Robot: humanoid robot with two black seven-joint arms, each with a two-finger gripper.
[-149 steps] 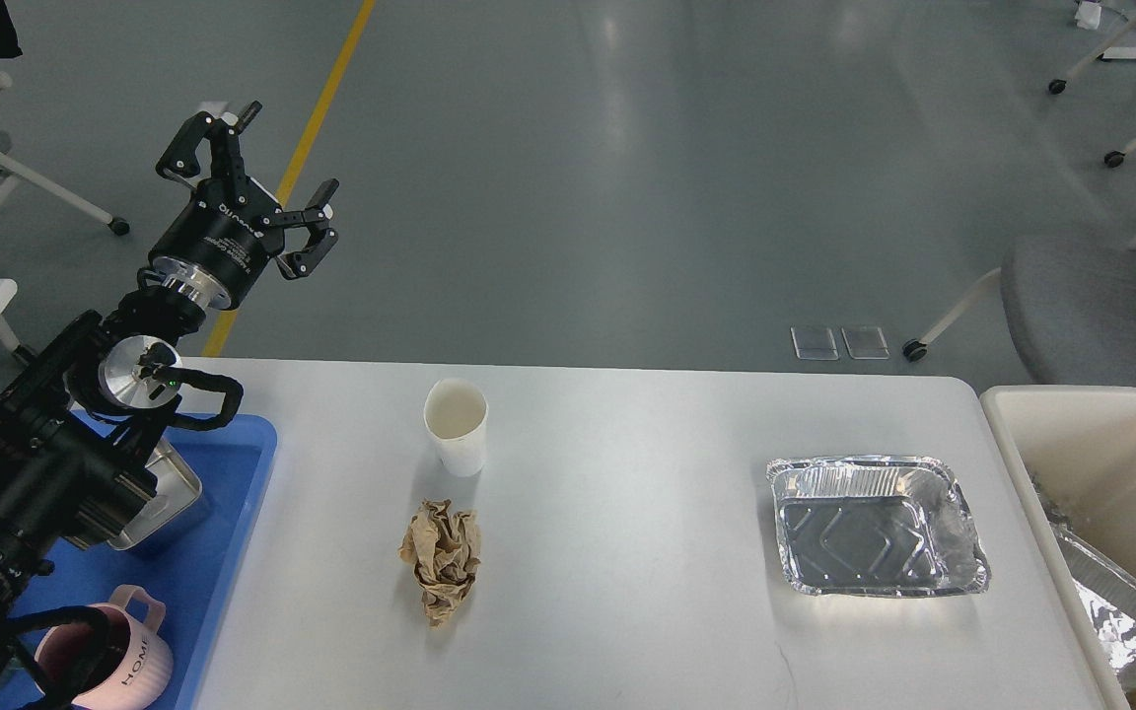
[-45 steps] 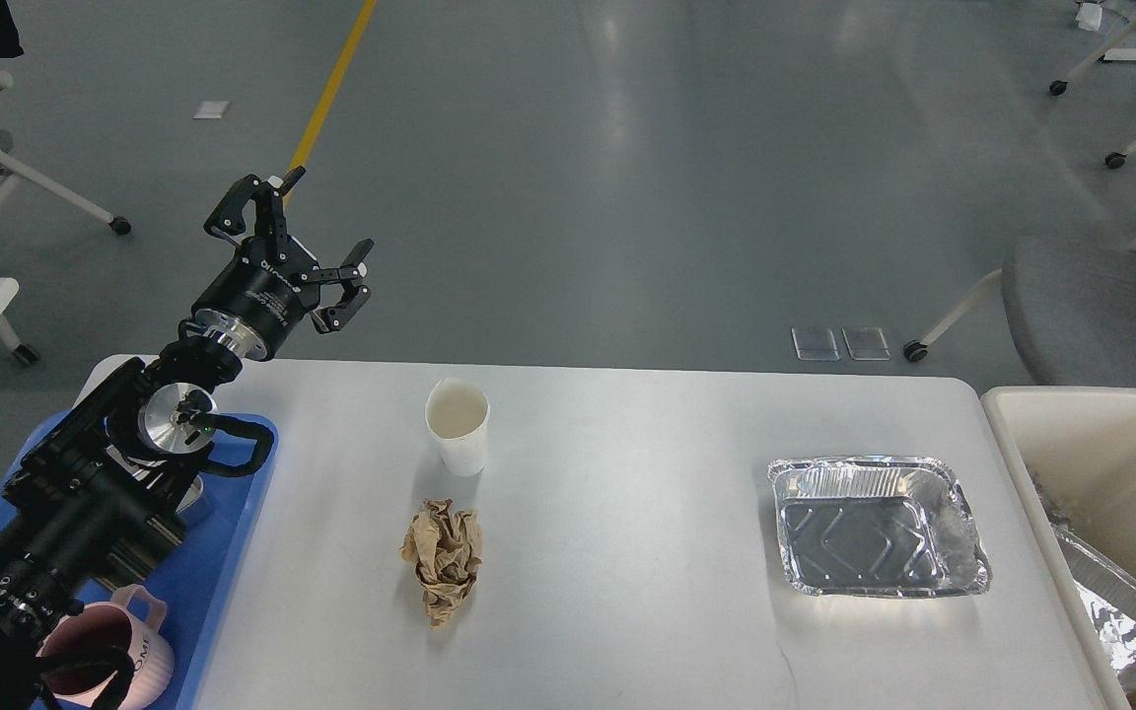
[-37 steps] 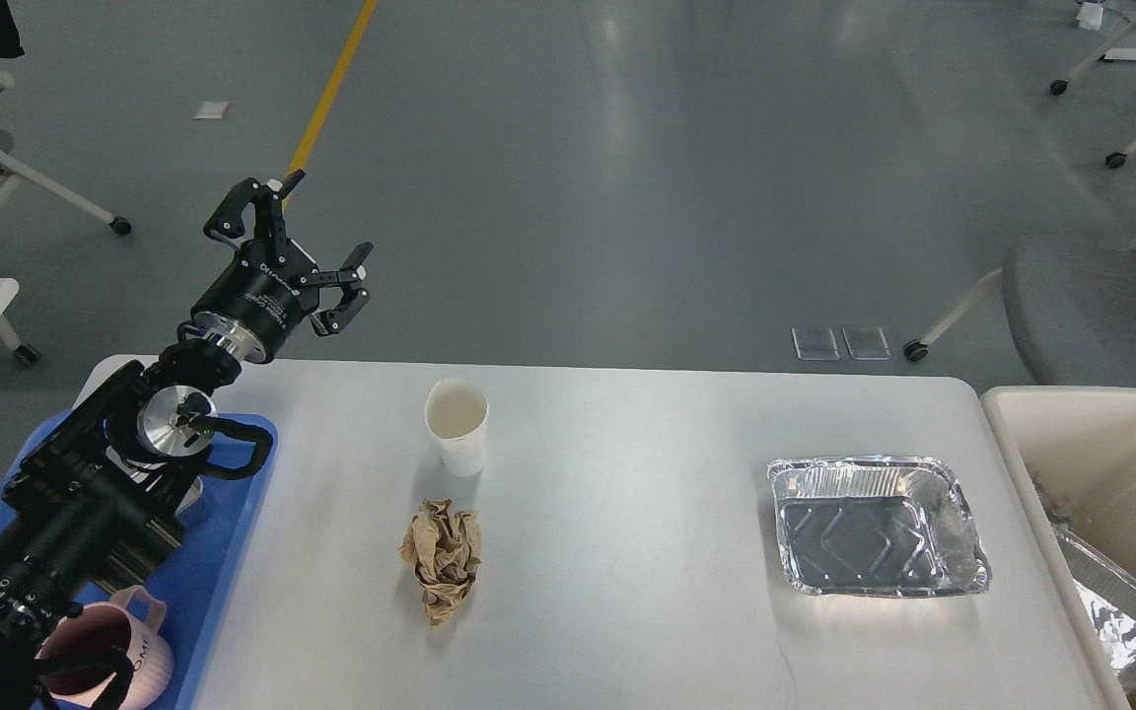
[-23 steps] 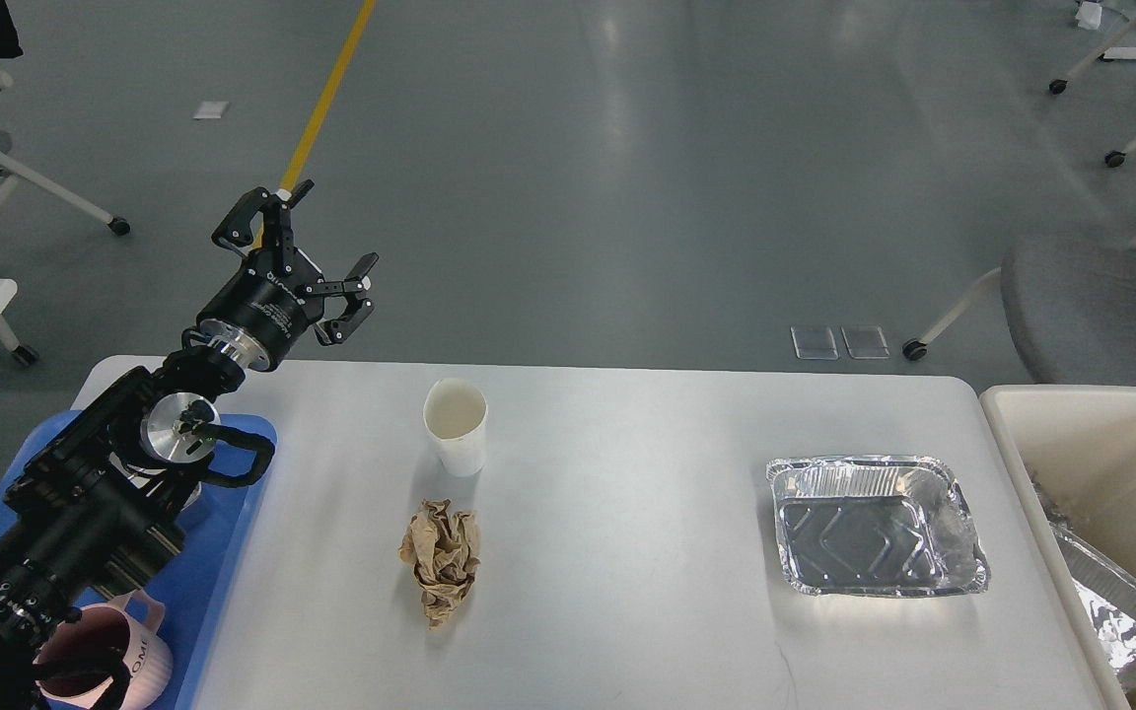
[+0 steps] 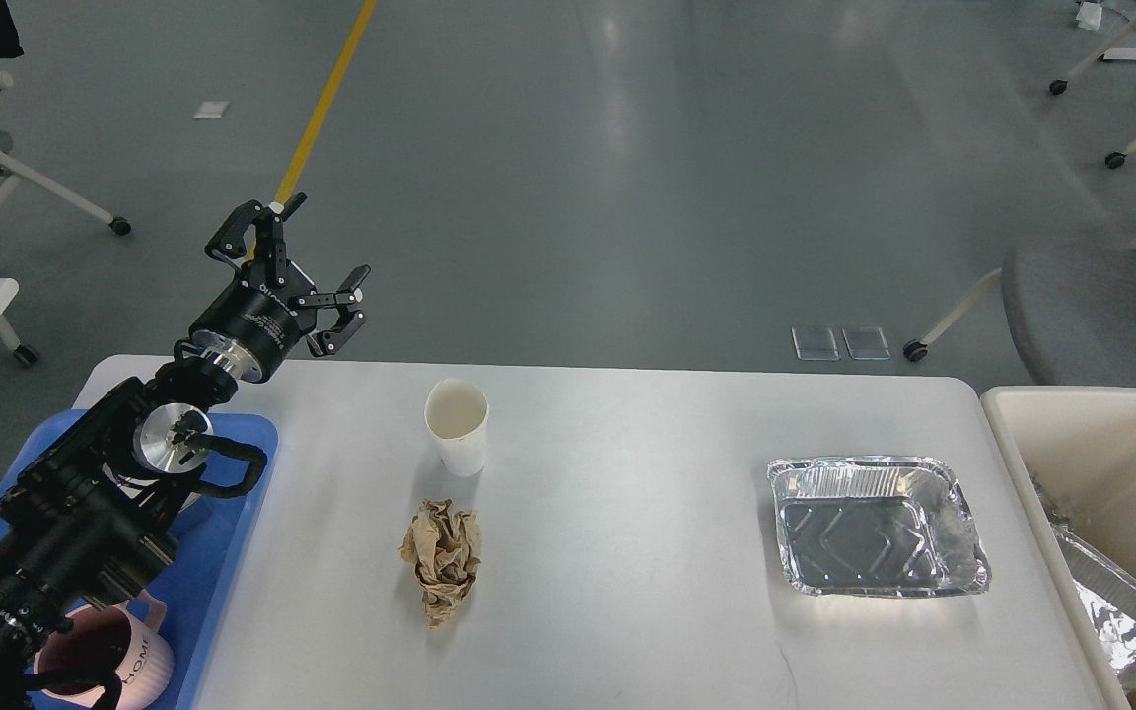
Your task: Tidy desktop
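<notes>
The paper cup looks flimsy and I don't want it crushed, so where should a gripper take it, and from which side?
Grip the paper cup around its side wall, about mid-height, coming in level from its left, where the open left gripper hangs. It stands upright and its thin open rim would probably buckle. The crumpled brown paper lies just in front, so a low approach from there looks awkward.
</notes>
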